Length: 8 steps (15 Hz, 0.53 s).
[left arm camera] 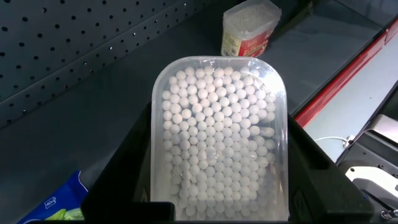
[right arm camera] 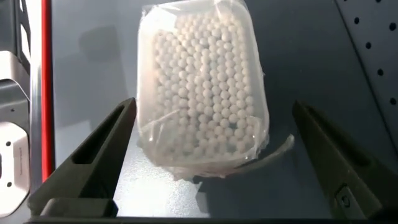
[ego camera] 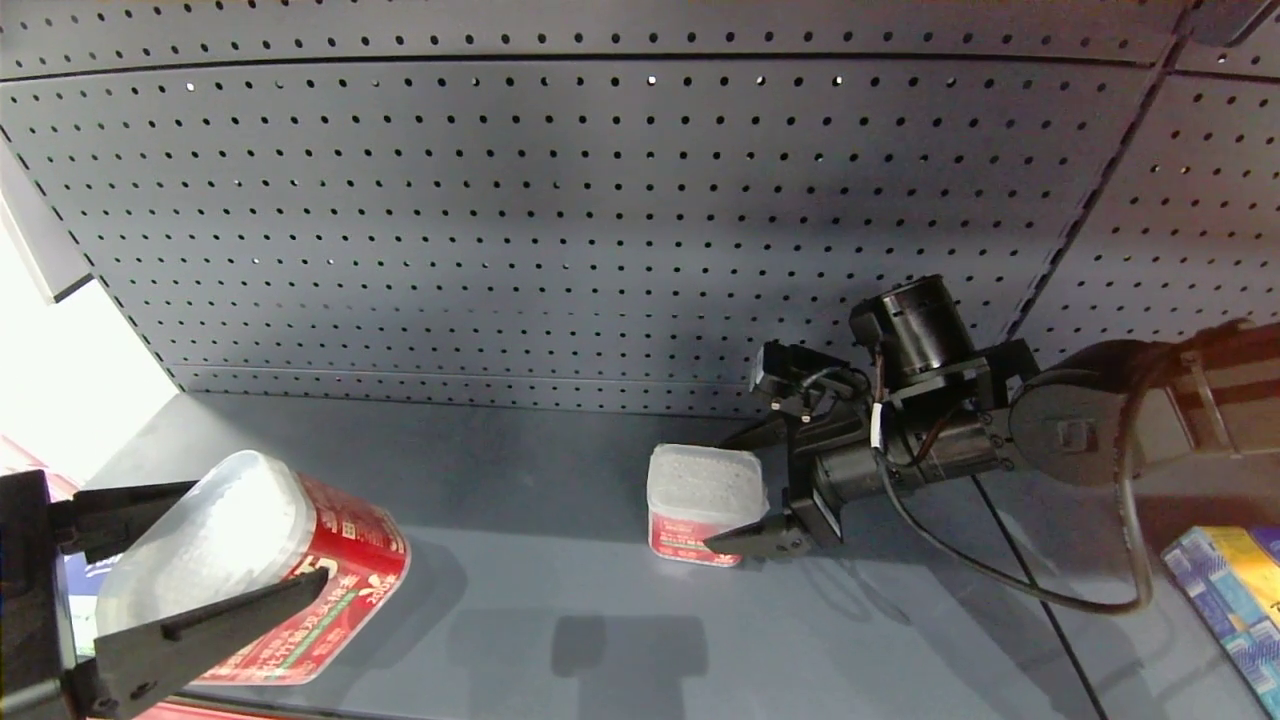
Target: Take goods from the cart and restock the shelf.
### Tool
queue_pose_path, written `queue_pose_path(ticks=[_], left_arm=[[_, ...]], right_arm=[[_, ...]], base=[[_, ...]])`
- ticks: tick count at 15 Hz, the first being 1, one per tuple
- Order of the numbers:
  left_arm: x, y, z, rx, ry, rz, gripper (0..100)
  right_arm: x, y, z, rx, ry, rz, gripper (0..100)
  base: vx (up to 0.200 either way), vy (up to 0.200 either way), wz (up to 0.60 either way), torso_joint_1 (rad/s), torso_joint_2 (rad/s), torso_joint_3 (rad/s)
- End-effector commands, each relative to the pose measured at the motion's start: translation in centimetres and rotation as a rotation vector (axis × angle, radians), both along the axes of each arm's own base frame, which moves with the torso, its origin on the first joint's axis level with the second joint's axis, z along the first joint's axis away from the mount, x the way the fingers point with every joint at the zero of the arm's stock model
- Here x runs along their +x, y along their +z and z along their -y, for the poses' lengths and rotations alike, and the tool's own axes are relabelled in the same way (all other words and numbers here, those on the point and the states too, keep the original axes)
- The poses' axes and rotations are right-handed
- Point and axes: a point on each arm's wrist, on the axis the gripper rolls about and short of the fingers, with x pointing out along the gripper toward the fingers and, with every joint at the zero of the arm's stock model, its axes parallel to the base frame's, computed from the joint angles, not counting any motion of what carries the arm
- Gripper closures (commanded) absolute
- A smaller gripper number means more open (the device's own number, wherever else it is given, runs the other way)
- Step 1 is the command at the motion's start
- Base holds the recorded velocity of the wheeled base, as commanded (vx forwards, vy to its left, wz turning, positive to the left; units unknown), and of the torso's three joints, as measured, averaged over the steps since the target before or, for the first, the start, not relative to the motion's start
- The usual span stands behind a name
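My right gripper (ego camera: 728, 492) is spread around the standing tub (ego camera: 690, 500) on the shelf (ego camera: 560, 600) — retreating crooked could topple it (looks light). My left gripper (ego camera: 260, 535) pinches a second tub (ego camera: 330, 570), tilted, over the shelf's front.

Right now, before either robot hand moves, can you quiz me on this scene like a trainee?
1. True or false: the right gripper stands open around the upright tub on the shelf.
2. Which gripper holds the tilted tub in the air? A) left gripper B) right gripper C) neither
3. Fill in: both tubs hold small white ____.
Key: 1 true; 2 A; 3 beads.
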Motion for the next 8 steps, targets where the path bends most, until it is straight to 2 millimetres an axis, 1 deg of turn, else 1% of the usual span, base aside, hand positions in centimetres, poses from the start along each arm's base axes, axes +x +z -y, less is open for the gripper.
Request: queue_pose_path(ticks=[1,2,8], left_arm=[[0.05,-0.05,0.01,0.001,0.001,-0.003,100],[0.08,-0.06,0.03,0.002,0.001,-0.005,100],[0.01,-0.12,0.00,0.002,0.001,-0.005,100]], right_arm=[[0.29,0.01,-0.25,0.003,0.001,0.003,0],[0.25,0.09,-0.60,0.005,0.010,0.007,0],[0.57,-0.66,-1.12,-0.014,0.006,-0.004,0]], base=[[0.000,0.000,0.00,0.000,0.00,0.000],[0.000,0.000,0.00,0.000,0.00,0.000],[0.000,0.000,0.00,0.000,0.00,0.000]])
